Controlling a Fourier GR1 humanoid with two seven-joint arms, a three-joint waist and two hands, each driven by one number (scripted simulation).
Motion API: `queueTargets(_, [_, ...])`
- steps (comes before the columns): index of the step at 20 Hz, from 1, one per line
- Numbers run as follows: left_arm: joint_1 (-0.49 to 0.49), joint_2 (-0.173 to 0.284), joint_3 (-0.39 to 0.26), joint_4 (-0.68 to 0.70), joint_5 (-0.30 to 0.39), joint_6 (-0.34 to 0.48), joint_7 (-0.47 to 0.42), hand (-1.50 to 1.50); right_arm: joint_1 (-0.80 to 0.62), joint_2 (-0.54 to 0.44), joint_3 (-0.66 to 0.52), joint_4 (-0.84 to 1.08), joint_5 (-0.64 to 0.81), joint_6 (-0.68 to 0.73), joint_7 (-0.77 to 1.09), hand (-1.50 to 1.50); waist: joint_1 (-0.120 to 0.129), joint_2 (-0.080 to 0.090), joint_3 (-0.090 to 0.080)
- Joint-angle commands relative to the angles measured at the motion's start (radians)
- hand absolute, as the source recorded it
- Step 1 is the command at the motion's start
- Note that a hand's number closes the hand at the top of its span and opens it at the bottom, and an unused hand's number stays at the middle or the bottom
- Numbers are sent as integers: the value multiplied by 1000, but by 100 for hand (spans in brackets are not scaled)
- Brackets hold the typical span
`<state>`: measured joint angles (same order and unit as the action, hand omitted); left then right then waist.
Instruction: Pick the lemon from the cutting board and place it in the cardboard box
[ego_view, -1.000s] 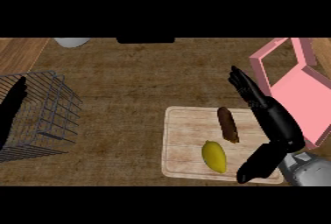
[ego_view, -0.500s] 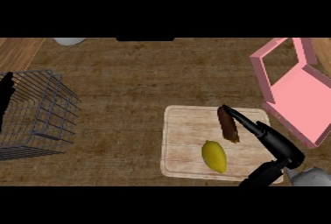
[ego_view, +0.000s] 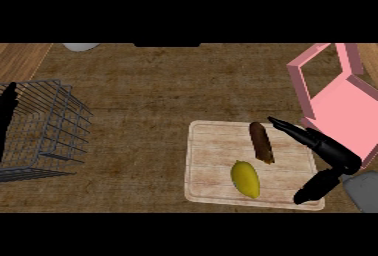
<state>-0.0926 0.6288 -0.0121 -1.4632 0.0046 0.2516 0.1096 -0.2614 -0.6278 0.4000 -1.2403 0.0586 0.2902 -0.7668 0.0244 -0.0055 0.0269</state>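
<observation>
The oval yellow lemon (ego_view: 246, 179) is lying on the pale wooden cutting board (ego_view: 214, 170), in its near half, just to the left of the right hand (ego_view: 325, 150) and apart from it. Nothing is touching the fruit. The black right hand is hovering over the board's right edge with its fingers stretched out straight and its thumb spread wide below, so it is holding nothing.

Beside the lemon, a little farther from the robot, 1 dark brown stick-shaped item (ego_view: 260, 142) is resting on the same board, close to the fingertips of the right hand.

Beyond the hand's back, to its right, the pink cardboard box (ego_view: 343, 112) is standing open with its flaps up. The lemon is not in it.

The left hand (ego_view: 7, 107) is resting at the far left edge, fingers up, next to a grey wire basket (ego_view: 52, 130).

Judging by this, the task is only beginning: grasping, lifting, carrying and releasing are all remaining.
</observation>
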Motion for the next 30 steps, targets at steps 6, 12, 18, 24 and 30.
queueTargets(6, [9, -94, -44, 57, -25, 14, 22, 0, -181, -73, 131, 9, 273, 44, 100, -150, -10, 9, -28])
queueTargets(12, [28, -74, 0, 84, -11, -26, -9, 0, -242, -97, 231, -59, 403, 137, 244, -150, -25, 5, -30])
queueTargets(18, [-2, -98, 11, 115, -37, -22, -9, 0, -303, 70, 279, -7, 467, 171, 401, -150, -17, 10, -28])
queueTargets(24, [-6, -131, 18, 138, -69, -13, -40, 0, -285, 97, 271, -43, 494, 192, 419, -150, -31, 7, -28])
queueTargets(30, [38, -140, 42, 136, -71, -35, -82, 0, -262, 128, 280, -10, 546, 160, 415, -150, -24, 8, -28])
